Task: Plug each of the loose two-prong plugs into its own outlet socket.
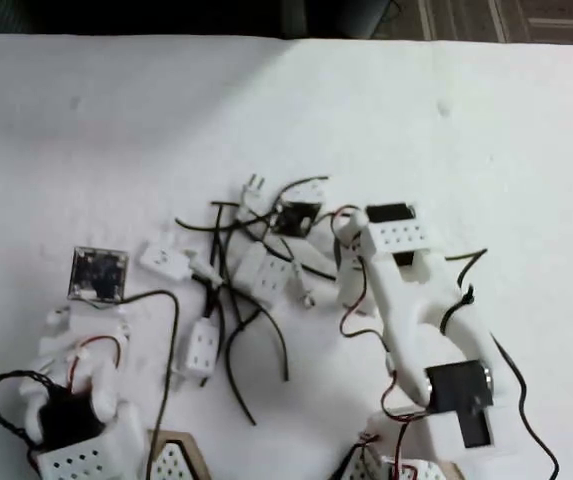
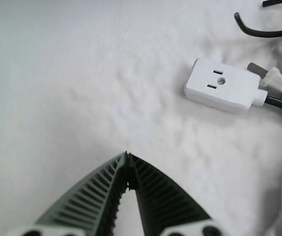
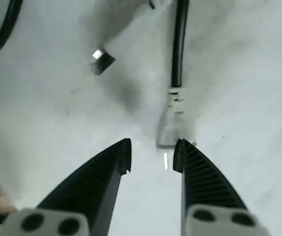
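Note:
My left gripper (image 2: 127, 156) is shut on nothing and hovers over bare white cloth. A white outlet socket (image 2: 224, 86) lies ahead of it and to one side, face up, with a cable leaving its far end. In the high view this socket (image 1: 166, 258) sits just right of the left arm (image 1: 86, 340). My right gripper (image 3: 152, 155) is open low over the cloth. A pale two-prong plug (image 3: 172, 129) on a black cord lies just ahead of one fingertip (image 3: 180, 150), prongs towards the gap. A second plug's prong (image 3: 100, 60) lies farther ahead.
A tangle of black cords (image 1: 231, 300) with two more white sockets (image 1: 266, 270) (image 1: 202, 347) and a loose plug (image 1: 253, 190) fills the table's middle between the arms. The right arm (image 1: 411, 300) reaches into it from the lower right. White cloth (image 1: 116, 130) covers the far table.

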`<state>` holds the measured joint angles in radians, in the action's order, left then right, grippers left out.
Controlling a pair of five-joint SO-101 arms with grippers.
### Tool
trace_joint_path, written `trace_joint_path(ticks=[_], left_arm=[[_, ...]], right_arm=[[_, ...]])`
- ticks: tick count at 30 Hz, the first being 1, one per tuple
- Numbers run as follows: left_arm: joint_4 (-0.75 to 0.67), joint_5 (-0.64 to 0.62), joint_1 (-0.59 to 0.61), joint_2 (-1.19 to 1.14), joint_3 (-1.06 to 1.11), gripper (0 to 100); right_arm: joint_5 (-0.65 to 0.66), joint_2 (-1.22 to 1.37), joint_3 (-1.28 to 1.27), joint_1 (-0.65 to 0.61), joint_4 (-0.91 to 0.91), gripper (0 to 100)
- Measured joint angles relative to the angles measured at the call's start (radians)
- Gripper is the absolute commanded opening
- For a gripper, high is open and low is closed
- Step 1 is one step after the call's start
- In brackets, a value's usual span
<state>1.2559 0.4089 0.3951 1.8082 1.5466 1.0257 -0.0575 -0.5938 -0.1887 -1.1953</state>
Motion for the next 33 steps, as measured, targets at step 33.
trace_joint_path(ticks=[33], left_arm=[[0.0, 0.0, -0.002, -0.009, -0.009, 2]], right_arm=[[0.005, -0.072, 0.227, 0.114, -0.293, 1.9]])
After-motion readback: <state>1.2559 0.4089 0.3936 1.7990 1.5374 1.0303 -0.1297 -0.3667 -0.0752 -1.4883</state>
